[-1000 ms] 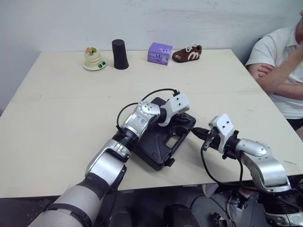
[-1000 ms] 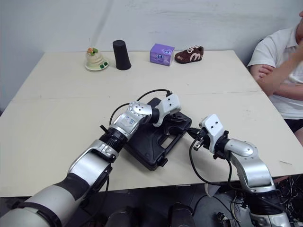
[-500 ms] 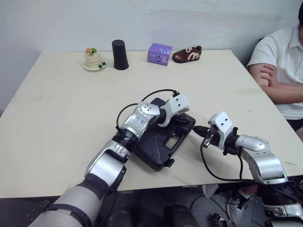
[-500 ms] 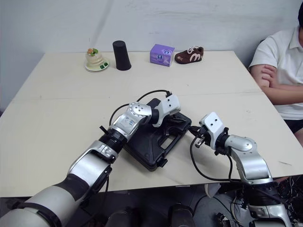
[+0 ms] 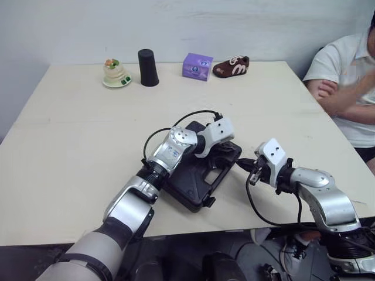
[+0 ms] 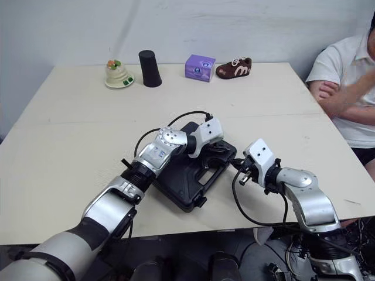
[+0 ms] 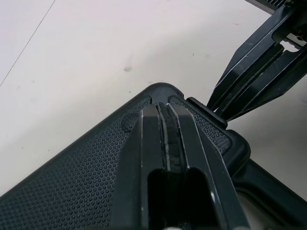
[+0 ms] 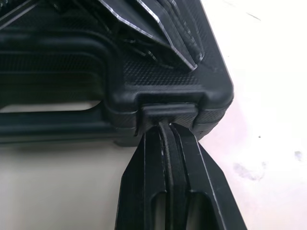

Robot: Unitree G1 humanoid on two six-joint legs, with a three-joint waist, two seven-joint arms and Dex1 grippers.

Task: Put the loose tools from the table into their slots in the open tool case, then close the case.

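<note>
Barely moved vs. 1 s ago — R gripper (image 8: 166, 126), fingers together, tips at latch (image 8: 168, 111) of shut tool case (image 5: 196, 178) on table (image 5: 70, 146); L gripper (image 7: 163, 106), likewise narrow, on lid (image 7: 86, 182) — closing step; next: press latch home.

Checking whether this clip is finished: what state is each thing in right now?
tool case: closed, flat on the table.
latch: at the case's edge; locked or not, cannot tell.
left gripper: shut, tips on the case's top.
right gripper: shut, tips against the latch.
</note>
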